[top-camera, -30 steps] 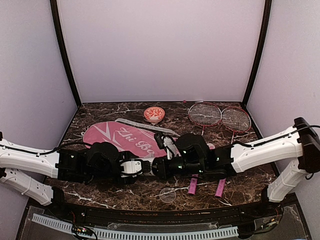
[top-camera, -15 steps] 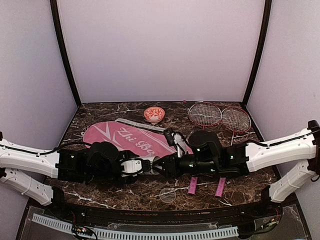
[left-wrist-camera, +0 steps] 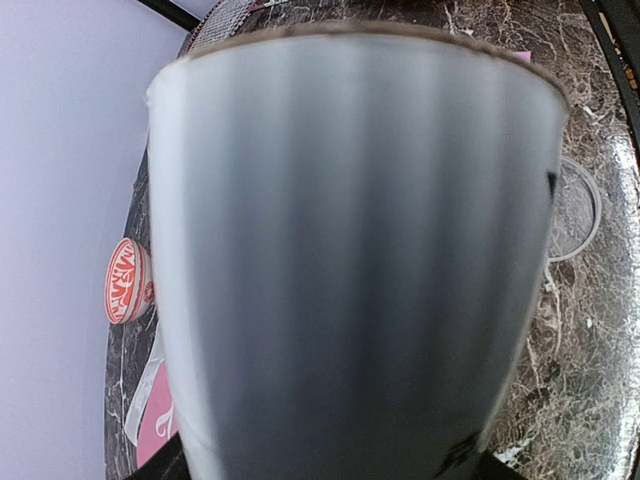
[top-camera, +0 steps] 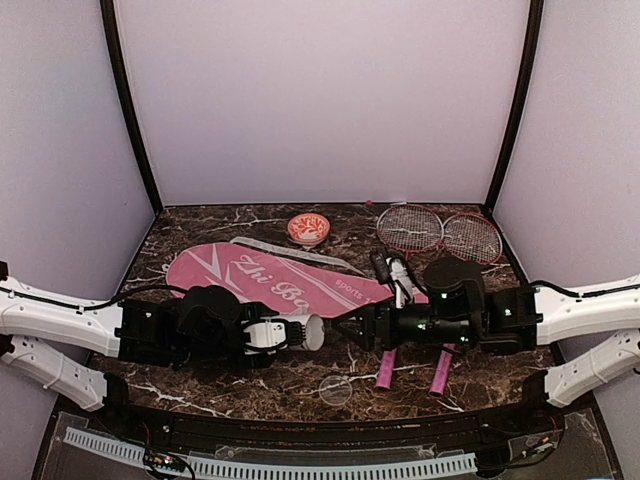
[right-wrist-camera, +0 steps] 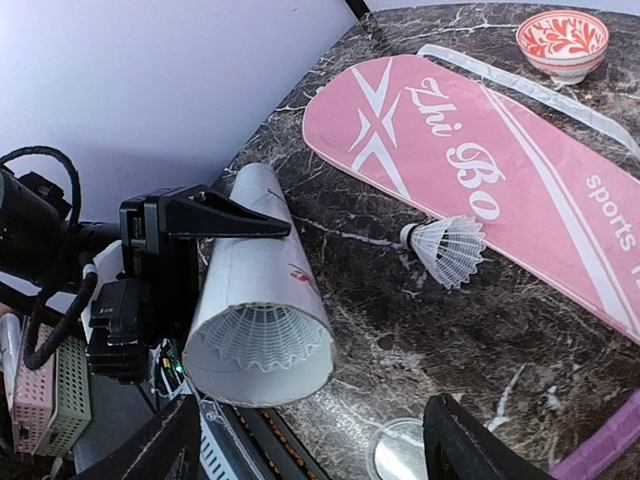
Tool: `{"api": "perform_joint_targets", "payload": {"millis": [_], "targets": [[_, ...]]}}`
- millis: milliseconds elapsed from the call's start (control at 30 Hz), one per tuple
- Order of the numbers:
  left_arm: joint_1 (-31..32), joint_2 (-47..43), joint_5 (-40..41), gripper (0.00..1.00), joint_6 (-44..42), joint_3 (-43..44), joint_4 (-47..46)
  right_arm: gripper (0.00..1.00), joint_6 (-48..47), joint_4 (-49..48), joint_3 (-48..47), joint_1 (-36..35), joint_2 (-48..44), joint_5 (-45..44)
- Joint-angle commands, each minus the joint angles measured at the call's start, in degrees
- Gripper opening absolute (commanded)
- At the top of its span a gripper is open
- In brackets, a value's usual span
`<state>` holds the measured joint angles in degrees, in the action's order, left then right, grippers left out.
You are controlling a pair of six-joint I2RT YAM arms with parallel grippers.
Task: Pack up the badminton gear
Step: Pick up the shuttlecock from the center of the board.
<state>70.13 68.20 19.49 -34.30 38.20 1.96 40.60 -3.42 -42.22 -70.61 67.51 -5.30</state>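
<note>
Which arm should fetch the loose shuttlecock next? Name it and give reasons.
Right. The right gripper is open and empty, facing the loose shuttlecock lying beside the pink cover. The left gripper is shut on the white tube, holding its mouth toward the right arm.

Matt white paper-like tube (right-wrist-camera: 250,262), smooth pink cloth cover (right-wrist-camera: 400,130) (faint sheen), glossy dark marble-look table (right-wrist-camera: 400,325).

Marble table (top-camera: 200,225) bears cover (top-camera: 260,275), rackets (top-camera: 410,228), shuttlecock (right-wrist-camera: 450,248), bowl (top-camera: 308,229).
</note>
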Motion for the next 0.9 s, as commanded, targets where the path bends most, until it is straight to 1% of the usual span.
{"api": "perform_joint_targets", "payload": {"millis": [0, 133, 267, 400, 500, 567, 700, 867], "targets": [[0.01, -0.51, 0.9, 0.66, -0.68, -0.51, -1.53, 0.79, 0.81, -0.63, 1.88, 3.65, -3.92, 0.18], [0.01, -0.75, 1.06, 0.65, -0.71, -0.58, -1.45, 0.82, 3.31, -0.05, 3.78, 8.62, -6.94, 2.27], [0.01, -1.26, 2.8, 0.66, -1.07, -0.95, -1.4, 0.84, 4.38, 3.73, 3.2, 11.01, -7.48, -0.2], [-0.31, -2.52, 4.14, 0.66, -1.39, -1.66, -1.78, 0.84, 6.9, 8.73, 1.28, 14.2, -3.83, -0.86], [-0.75, -3.6, 4.11, 0.67, -1.38, -1.8, -1.48, 0.83, 7.79, 10.11, 0.08, 16.03, 0.4, -0.16], [-0.94, -4.06, 4.11, 0.67, -1.3, -1.89, -1.23, 0.81, 7.7, 9.51, -0.52, 16.58, 3.45, 0.47], [-1.05, -4.38, 4.06, 0.67, -1.11, -2.1, -1.1, 0.73, 6.66, 7.82, -3.23, 16.73, 9.97, 2.74], [-1.05, -4.06, 4.21, 0.67, -1.52, -1.97, -0.73, 0.64, 6.16, 0.6, -5.79, 16.36, 17.47, 9.19]]}}
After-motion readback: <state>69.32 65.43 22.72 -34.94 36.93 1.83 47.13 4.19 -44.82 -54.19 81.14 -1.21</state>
